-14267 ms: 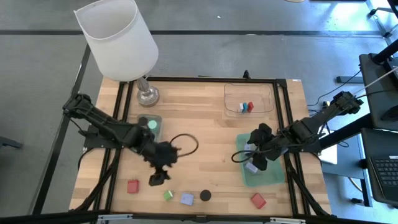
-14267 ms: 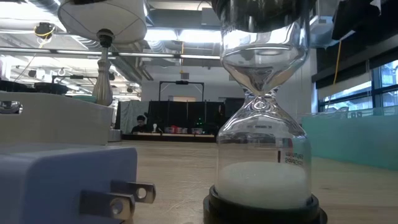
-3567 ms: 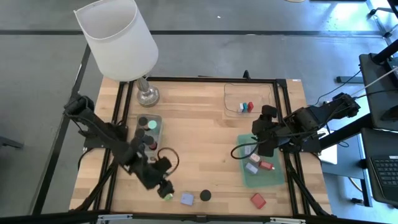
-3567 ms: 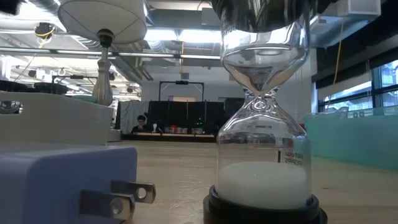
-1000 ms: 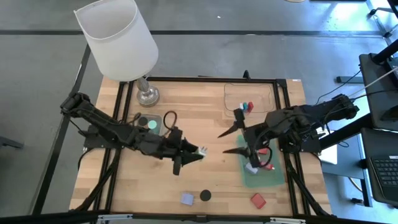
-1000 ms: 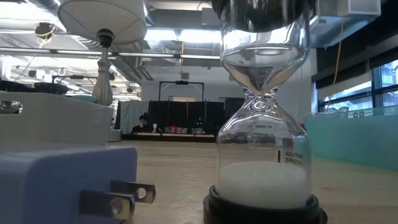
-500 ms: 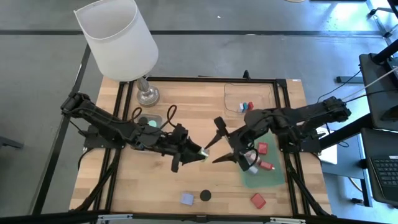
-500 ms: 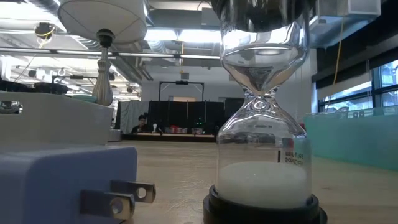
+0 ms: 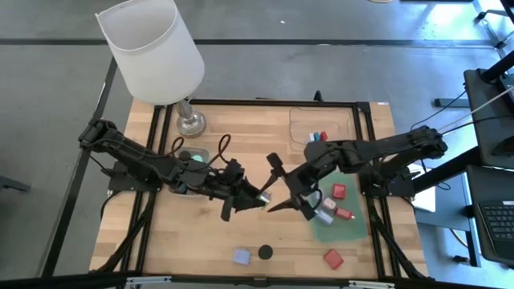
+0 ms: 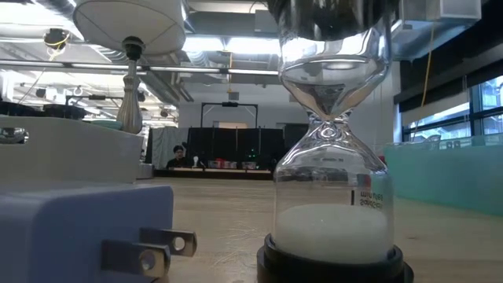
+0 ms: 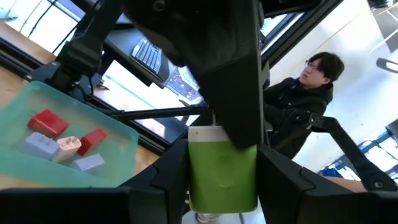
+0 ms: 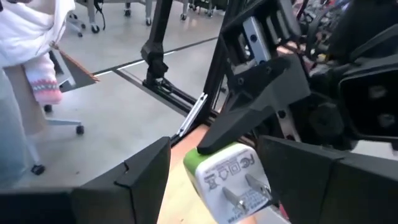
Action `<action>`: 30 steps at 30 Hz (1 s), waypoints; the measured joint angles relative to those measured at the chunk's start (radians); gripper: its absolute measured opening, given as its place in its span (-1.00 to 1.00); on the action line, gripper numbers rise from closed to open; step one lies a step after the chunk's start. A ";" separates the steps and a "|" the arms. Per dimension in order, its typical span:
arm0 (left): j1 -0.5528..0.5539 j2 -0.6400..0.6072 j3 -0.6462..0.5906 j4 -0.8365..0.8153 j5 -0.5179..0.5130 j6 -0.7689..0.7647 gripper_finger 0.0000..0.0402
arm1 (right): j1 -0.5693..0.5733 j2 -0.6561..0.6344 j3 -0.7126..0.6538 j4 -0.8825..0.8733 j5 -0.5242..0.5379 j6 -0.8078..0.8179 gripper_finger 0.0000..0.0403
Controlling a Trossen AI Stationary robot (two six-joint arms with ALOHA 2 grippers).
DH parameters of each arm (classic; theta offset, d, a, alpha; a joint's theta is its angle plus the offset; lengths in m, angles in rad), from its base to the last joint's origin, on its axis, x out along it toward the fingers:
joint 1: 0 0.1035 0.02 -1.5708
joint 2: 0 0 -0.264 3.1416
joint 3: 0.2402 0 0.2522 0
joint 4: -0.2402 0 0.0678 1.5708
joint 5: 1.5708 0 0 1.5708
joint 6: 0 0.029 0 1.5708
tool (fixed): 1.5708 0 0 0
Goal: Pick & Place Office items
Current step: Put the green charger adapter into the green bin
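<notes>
A green-and-white plug adapter (image 12: 231, 177) hangs above the table's middle, with my left gripper (image 9: 257, 197) shut on it. The left arm reaches in level from the table's left. My right gripper (image 9: 277, 185) comes from the right and is open. Its two fingers (image 12: 140, 180) stand on either side of the adapter without touching it. The adapter's white face with two metal prongs (image 12: 249, 190) points toward the right wrist camera. In the left wrist view the right gripper's dark body (image 11: 211, 62) rises just behind the green block (image 11: 222, 171). My left gripper pinches the adapter's green body by its two opposite sides (image 11: 194, 174) between its two fingers. The fingers lie level and come from the table's left. The adapter is lifted clear of the table, its pronged white end pointing away from the left fingers.
A teal tray (image 9: 353, 229) at the right holds red, lilac and pink pieces. A clear tray (image 9: 341, 120) stands at the far right, a small tray (image 9: 193, 156) with black caps at the left, a white-shaded lamp (image 9: 152, 48) far left. A lilac plug block (image 9: 241, 257), an hourglass (image 10: 334, 157) and a red block (image 9: 333, 258) stand near the front edge.
My right gripper has moved toward the table's left and up, from over the teal tray to the adapter, staying open. Its fingers now stand on either side of the adapter. The adapter stays lifted in my left gripper.
</notes>
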 joint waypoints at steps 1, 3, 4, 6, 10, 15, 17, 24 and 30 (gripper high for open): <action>0.001 0.000 0.000 0.000 0.005 -0.007 -0.28 | -0.003 0.005 0.000 0.003 -0.006 0.003 0.22; 0.003 0.000 0.000 -0.001 0.013 -0.014 -0.28 | -0.008 0.009 -0.001 0.003 -0.016 0.003 0.22; 0.004 0.000 0.000 0.002 0.020 -0.014 -0.28 | -0.010 0.012 -0.001 0.009 -0.017 0.002 0.21; 0.005 0.000 0.000 0.008 0.026 -0.015 -0.28 | -0.015 0.015 -0.001 0.010 -0.017 0.003 0.22; 0.005 -0.001 0.000 0.020 0.030 -0.040 -0.28 | -0.015 0.028 -0.001 0.009 -0.020 0.006 0.22; 0.005 -0.001 0.000 0.019 0.035 -0.053 -0.28 | -0.007 0.036 -0.001 0.010 -0.019 0.005 0.18; 0.004 -0.001 0.000 0.018 0.039 -0.066 -0.27 | -0.003 0.037 -0.001 0.011 -0.014 0.001 0.12; 0.004 -0.001 0.000 0.022 0.036 -0.102 -0.10 | 0.005 0.037 -0.001 0.005 -0.013 -0.023 -0.21; 0.004 -0.001 0.000 0.023 -0.014 -0.116 0.00 | 0.005 0.033 -0.001 -0.016 -0.015 -0.021 -0.24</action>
